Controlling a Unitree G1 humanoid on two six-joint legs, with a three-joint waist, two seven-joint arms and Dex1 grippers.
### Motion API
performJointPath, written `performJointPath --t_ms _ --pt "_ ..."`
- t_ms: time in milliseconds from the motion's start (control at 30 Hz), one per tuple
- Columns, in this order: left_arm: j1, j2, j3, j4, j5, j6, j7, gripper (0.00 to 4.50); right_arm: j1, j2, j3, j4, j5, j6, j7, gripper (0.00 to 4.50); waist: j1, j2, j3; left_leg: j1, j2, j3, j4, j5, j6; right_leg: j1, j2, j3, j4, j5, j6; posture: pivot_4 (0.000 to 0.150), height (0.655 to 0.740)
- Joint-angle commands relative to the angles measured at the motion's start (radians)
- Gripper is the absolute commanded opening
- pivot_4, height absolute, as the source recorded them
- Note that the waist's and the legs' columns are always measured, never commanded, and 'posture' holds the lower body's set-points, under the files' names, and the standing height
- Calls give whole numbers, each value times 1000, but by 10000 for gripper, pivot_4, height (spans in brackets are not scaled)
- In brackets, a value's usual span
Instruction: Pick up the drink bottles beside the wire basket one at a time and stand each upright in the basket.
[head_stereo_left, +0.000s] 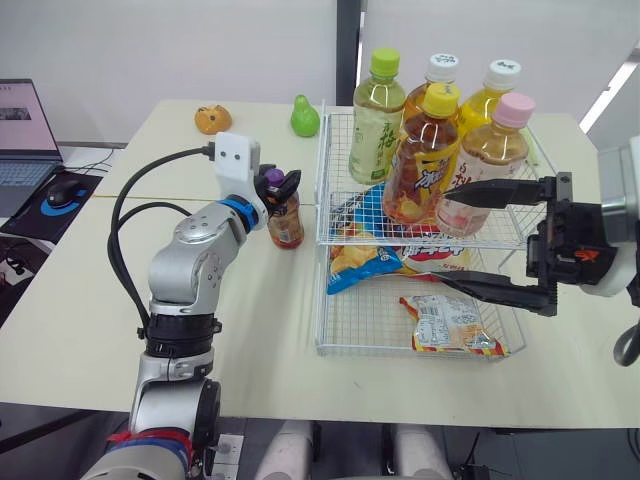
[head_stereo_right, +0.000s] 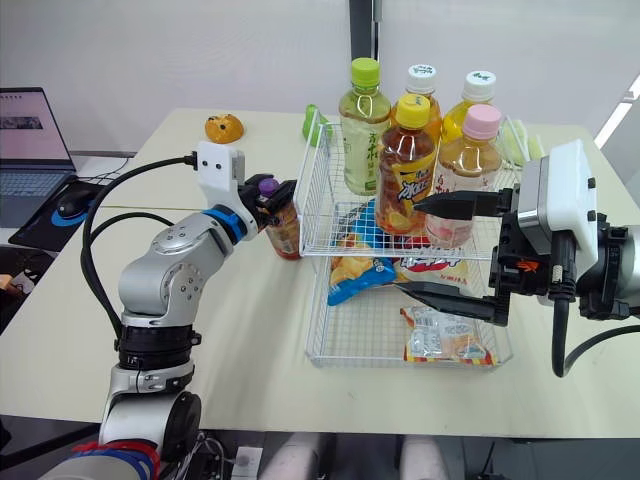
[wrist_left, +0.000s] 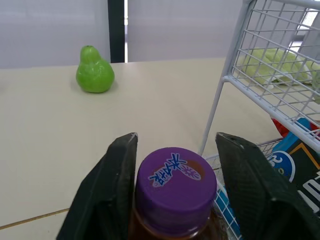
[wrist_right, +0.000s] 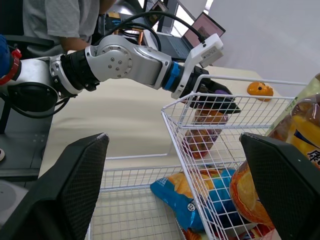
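Wire basket (head_stereo_left: 322, 300) wall at 3 o'clock of purple-cap bottle (head_stereo_left: 286, 218), pear toy (head_stereo_left: 305, 117) at 12. Bottle upright on table (head_stereo_left: 250, 320), outside basket. L gripper (head_stereo_left: 277, 184) straddles cap, not clamped. R gripper (head_stereo_left: 451, 236) spread wide at basket's 3 o'clock.

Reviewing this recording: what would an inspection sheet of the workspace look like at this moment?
Surface: beige table, no spills seen.
Job's things: white two-tier wire basket; five bottles upright on its upper tier; purple-capped bottle upright on the table beside the basket.
Clutter: green pear and orange toy towards the far edge; snack bags in the lower tier.
Claws: left claw open, fingers either side of the purple cap; right claw open at the basket's right side, holding nothing.
Cables: black cable loops from the left wrist.
Surroundings: laptop and mouse on a side desk.
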Motion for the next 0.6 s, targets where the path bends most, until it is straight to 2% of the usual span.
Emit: performJointPath --t_ms 33,267,433,600 --pt "-8 -10 5 -35 -7 -8 1 14231 -14 0 -12 -17 14 -4 -19 45000 0 0 0 0 0 0 0 0 0 0 0 0 0 0 0 1500 7400" --pt "6 6 8 -67 -5 -18 -20 13931 -36 0 8 -9 7 -8 -31 45000 1 0 0 0 0 0 0 0 0 0 0 0 0 0 0 1500 7400" --pt "25 76 54 -148 -54 15 -77 13930 -27 -6 -27 11 1 -12 -12 45000 -2 0 0 0 0 0 0 0 0 0 0 0 0 0 0 1500 7400" --pt "-35 287 165 -153 -190 124 -240 13930 -7 -58 -96 61 22 25 43 45000 -8 0 1 -1 1 0 -1 0 0 -1 1 0 0 0 0 1500 7400"
